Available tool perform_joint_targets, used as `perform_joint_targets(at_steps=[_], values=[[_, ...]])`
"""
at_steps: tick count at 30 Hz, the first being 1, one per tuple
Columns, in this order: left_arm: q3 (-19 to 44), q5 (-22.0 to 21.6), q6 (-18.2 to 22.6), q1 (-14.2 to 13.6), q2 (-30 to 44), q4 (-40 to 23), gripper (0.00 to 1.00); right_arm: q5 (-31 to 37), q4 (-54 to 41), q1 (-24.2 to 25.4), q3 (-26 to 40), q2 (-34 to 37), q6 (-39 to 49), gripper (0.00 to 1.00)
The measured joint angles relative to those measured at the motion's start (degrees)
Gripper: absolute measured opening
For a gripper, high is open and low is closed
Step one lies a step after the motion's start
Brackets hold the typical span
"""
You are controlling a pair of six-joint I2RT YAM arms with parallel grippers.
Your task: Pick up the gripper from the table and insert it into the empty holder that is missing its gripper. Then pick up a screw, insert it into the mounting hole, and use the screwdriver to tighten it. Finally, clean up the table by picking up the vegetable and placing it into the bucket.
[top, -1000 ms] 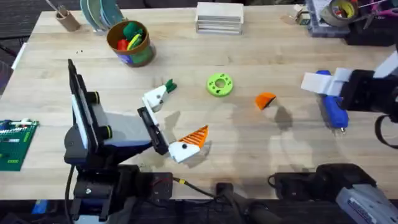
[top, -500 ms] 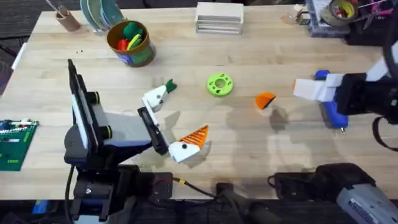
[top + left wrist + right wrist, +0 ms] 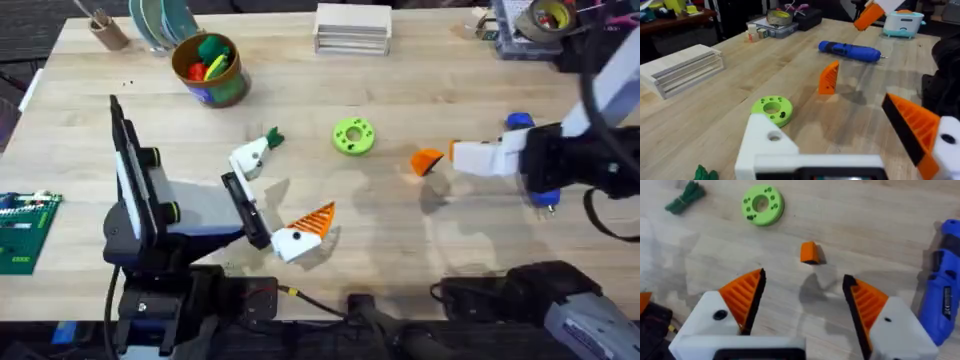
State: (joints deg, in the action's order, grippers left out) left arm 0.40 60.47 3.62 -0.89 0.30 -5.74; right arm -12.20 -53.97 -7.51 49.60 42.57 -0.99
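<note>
Overhead, left to right: one bucket (image 3: 208,70); left hand (image 3: 272,195), wide apart, one white holder (image 3: 248,159) bare; one vegetable (image 3: 274,138); one green ring (image 3: 353,136); one orange gripper (image 3: 427,161) on the surface (image 3: 400,230); right hand (image 3: 802,307), wide apart, nothing held; one screwdriver (image 3: 530,160).

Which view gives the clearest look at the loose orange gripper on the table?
The left wrist view: the gripper stands upright, side-on and unobstructed. In the right wrist view it is small, seen from above, ahead of the open right end effector. In the overhead view it is a small orange wedge beside that arm.
</note>
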Motion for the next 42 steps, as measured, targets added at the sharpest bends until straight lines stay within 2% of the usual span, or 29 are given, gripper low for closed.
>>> perform_joint_targets(at_steps=[5, 17, 27, 29, 34, 42], values=[[0.0, 0.46, 0.0, 0.0, 0.0, -0.08, 0.993, -0.48, -0.36, -2.57, -0.08, 3.38, 1.47, 0.992], [0.0, 4.84, -0.02, 0.0, 0.0, -0.87, 0.993, 9.44, 0.48, -12.8, -0.42, 13.74, 5.74, 0.992], [0.0, 6.43, -0.02, 0.0, 0.0, -1.14, 0.993, 12.89, 7.73, -13.7, -0.52, 22.62, 5.77, 0.991], [0.0, 6.46, -0.02, 0.0, 0.02, -1.14, 0.993, 13.03, 7.7, -13.7, -0.55, 24.17, 5.95, 0.954], [0.0, 6.6, -0.02, 0.0, 0.0, -1.14, 0.994, 13.06, 8.17, -13.7, -0.57, 27.25, 5.99, 0.771], [0.0, 6.67, -0.02, 0.0, 0.0, -1.16, 0.993, 13.08, 9.08, -13.7, -0.59, 27.82, 6.14, 0.537]])
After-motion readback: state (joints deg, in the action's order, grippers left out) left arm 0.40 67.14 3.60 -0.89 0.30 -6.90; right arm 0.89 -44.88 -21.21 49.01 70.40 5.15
